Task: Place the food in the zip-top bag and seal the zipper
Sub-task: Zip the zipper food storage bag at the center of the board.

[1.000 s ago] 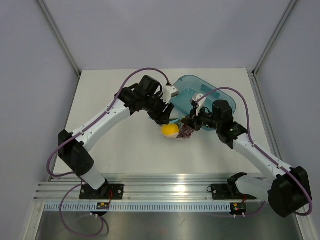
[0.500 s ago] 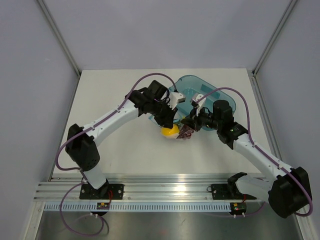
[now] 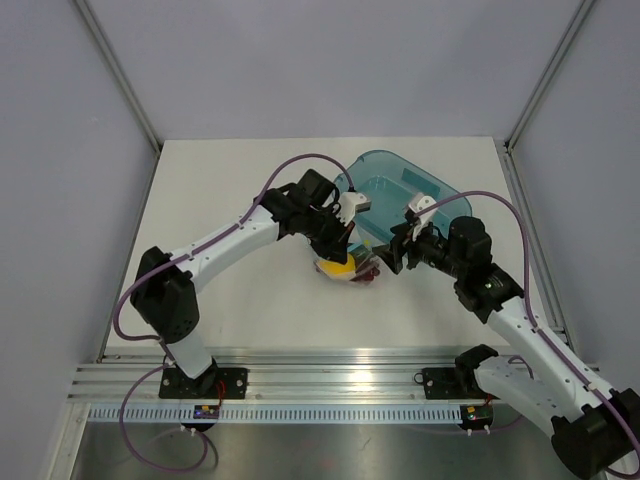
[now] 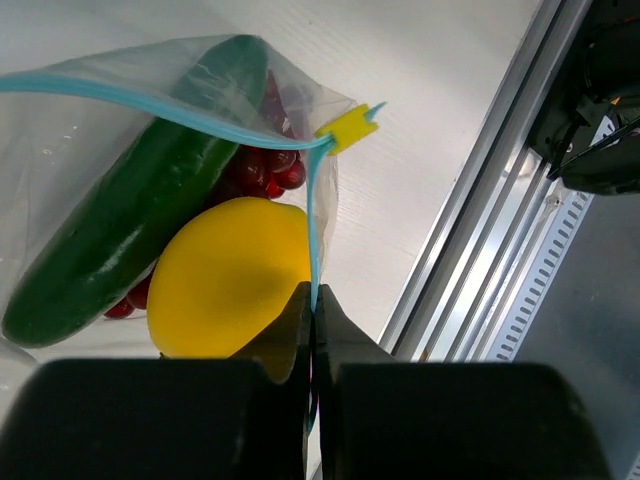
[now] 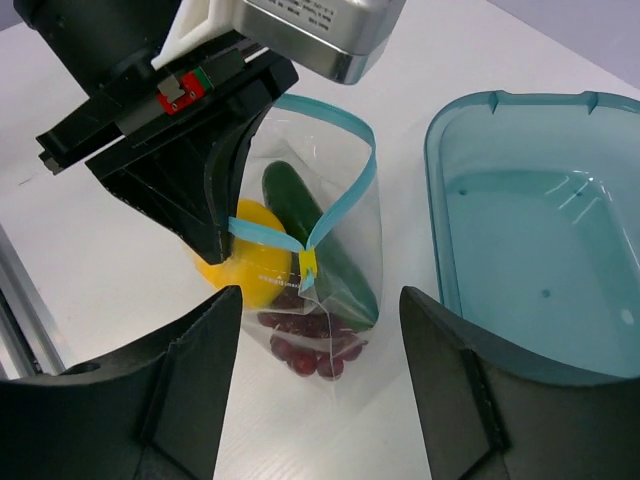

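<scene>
The clear zip-top bag (image 5: 400, 240) stands on the table with the lemon (image 5: 255, 268), the green cucumber (image 5: 312, 235) and the red grapes (image 5: 305, 352) inside. Its blue zipper (image 5: 345, 130) curves in an open loop, with a yellow slider (image 5: 309, 262) at one end. In the left wrist view my left gripper (image 4: 315, 290) is shut on the zipper strip (image 4: 312, 230) just below the slider (image 4: 350, 125), beside the lemon (image 4: 225, 280). My right gripper (image 5: 320, 300) stands open in front of the bag, touching nothing. From above, the bag (image 3: 350, 268) sits between the left gripper (image 3: 343, 247) and the right gripper (image 3: 392, 255).
A teal translucent tray (image 5: 540, 230) stands just right of the bag, also seen in the top view as the tray (image 3: 400, 185) behind both grippers. The aluminium rail (image 4: 500, 230) runs along the near table edge.
My left gripper has swung in and shut on the zipper strip. My right gripper has opened, let go of the bag and drawn back to the right.
</scene>
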